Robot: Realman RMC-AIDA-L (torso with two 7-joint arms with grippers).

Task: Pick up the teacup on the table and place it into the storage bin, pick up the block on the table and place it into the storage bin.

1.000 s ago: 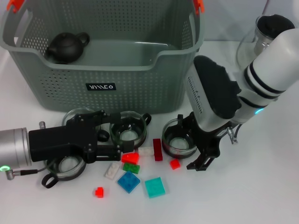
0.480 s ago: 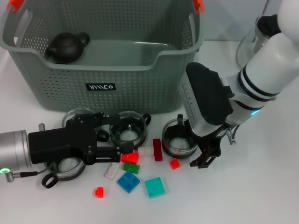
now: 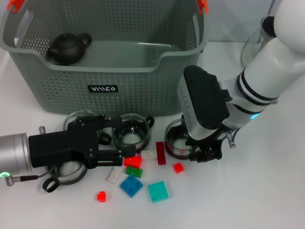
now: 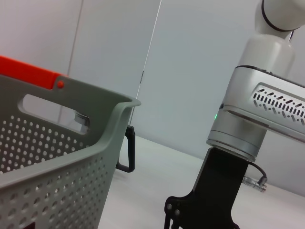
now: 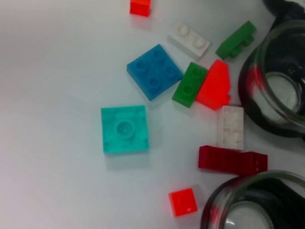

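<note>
Four glass teacups stand in front of the storage bin point(image 3: 102, 67): two left teacups point(image 3: 71, 170), a middle teacup point(image 3: 130, 134) and a right teacup point(image 3: 180, 144). Loose blocks lie before them, among them a red block point(image 3: 133, 161), a blue block point(image 3: 131, 186) and a teal block point(image 3: 157, 191). My left gripper point(image 3: 125, 137) is held high and open, one finger on each side of the middle teacup. My right gripper point(image 3: 204, 155) is open and down at the right teacup's outer rim. The right wrist view shows the teal block point(image 5: 125, 129), a dark red block point(image 5: 232, 160) and that teacup's rim point(image 5: 248, 210).
A black teapot point(image 3: 68, 46) sits inside the bin at its back left. A glass teapot point(image 3: 259, 43) stands at the far right behind my right arm. The bin's corner point(image 4: 71, 143) fills the left wrist view, with my right arm point(image 4: 257, 114) beyond it.
My right gripper has swung slightly left and down at the right teacup's outer rim. The left gripper and the blocks have not moved.
</note>
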